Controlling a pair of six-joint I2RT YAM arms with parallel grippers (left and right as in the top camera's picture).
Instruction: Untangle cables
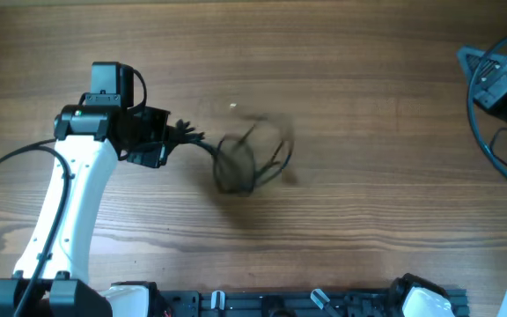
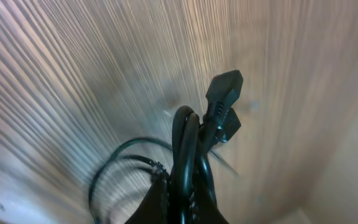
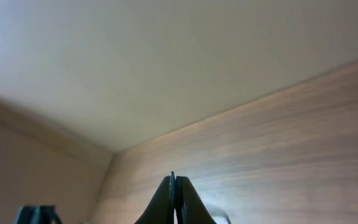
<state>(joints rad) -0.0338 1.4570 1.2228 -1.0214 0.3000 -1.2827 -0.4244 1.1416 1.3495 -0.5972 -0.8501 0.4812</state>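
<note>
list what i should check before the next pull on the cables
1. Left gripper holds cables: ok, shut on a loop by the plugs.
2. Cables at rest: not ok, blurred in the overhead view, likely swinging.
3. Right gripper open to grasp: not ok, shut and empty.
4. Right gripper near cables: not ok, far off at the right side of the table.
5. Where the knot sits: cannot tell, too blurred.
</note>
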